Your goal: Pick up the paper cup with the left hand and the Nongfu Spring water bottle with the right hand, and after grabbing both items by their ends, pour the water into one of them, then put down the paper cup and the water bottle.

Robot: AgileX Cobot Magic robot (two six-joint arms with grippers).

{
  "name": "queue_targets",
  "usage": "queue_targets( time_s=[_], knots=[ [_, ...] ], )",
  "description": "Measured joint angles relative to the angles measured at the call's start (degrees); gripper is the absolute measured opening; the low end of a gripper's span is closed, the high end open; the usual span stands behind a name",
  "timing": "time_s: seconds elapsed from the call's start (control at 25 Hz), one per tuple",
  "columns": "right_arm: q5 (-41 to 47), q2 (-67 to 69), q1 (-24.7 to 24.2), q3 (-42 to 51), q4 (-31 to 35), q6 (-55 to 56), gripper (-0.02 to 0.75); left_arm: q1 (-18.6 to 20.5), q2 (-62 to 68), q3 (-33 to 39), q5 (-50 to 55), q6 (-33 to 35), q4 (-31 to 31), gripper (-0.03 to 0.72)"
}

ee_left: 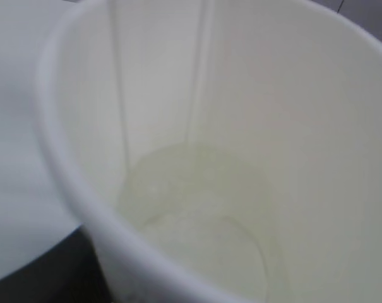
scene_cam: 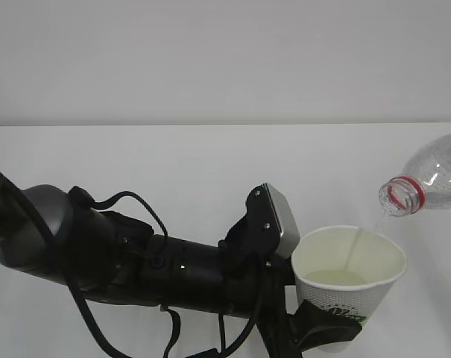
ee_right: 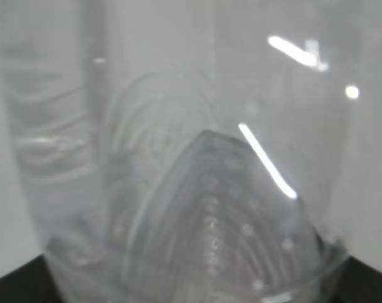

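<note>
The small white tapered paper cup (scene_cam: 349, 287) is being gripped low by the black left gripper (scene_cam: 318, 328); clear water (scene_cam: 353, 250) is being poured in from the tilted clear plastic bottle (scene_cam: 426, 181), held at right by the unseen right gripper.

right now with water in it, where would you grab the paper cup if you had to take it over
Grip the paper cup low on its side wall, coming in level from the right, the side away from the left gripper that holds its lower part. It stands upright and open, with water pooling inside, so a gentle side grip probably avoids tipping or squashing it.
</note>
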Motion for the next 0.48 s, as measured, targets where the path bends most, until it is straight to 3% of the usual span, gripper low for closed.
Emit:
queue_targets(
  time_s=[0.48],
  knots=[
    [0.0, -0.1, 0.0, 0.0, 0.0, 0.0, 0.468, 0.0, 0.0, 0.0, 0.0, 0.0, 0.0, 0.501]
  ],
)
